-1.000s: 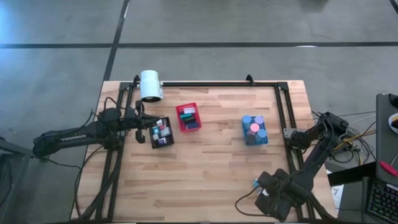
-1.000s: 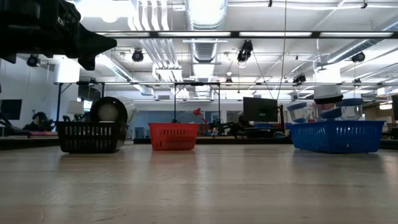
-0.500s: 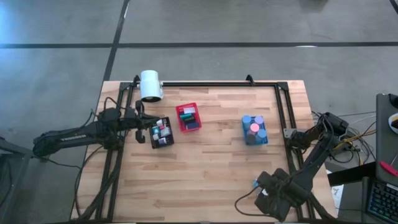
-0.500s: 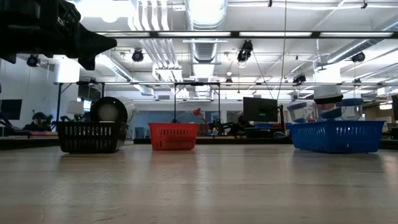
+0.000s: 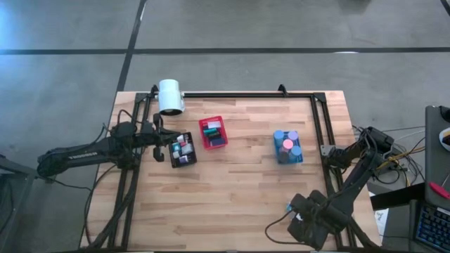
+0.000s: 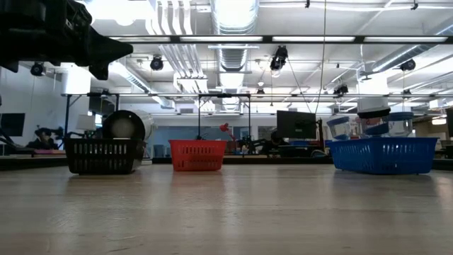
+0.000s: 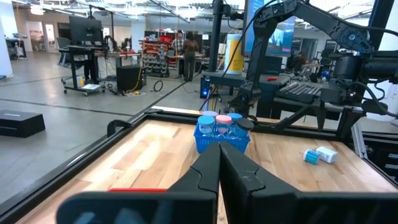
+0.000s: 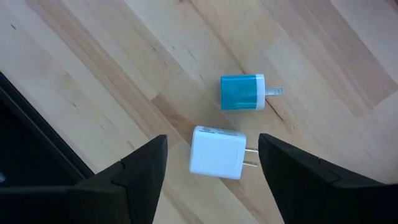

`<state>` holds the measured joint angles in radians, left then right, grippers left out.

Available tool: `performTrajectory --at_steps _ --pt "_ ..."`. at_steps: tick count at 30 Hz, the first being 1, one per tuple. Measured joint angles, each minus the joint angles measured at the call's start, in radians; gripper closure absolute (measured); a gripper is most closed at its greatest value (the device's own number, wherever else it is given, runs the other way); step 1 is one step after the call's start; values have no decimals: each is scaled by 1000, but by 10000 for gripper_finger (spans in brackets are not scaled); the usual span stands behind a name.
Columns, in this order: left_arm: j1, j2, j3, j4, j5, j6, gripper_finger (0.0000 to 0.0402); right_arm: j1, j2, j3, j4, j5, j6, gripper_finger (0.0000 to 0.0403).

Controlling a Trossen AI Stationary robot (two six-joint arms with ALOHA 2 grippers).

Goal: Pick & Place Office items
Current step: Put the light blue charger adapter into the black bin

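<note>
Right fingers [image 8: 214,163] narrowed around boxy white plug [image 8: 217,152].

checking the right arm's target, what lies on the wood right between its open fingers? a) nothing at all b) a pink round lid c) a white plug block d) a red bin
c: in the right wrist view the white plug block lies on the table between the spread fingers of the right gripper, with a blue plug block just beyond it; neither is gripped.
</note>
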<state>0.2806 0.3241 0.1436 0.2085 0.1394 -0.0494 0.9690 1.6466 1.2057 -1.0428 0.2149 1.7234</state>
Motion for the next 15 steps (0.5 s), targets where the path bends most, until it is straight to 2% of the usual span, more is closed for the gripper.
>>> performTrajectory --at_steps 15 --pt "0 0 0 0 -1 -11 387 -24 4 0 2 28 -8 161"
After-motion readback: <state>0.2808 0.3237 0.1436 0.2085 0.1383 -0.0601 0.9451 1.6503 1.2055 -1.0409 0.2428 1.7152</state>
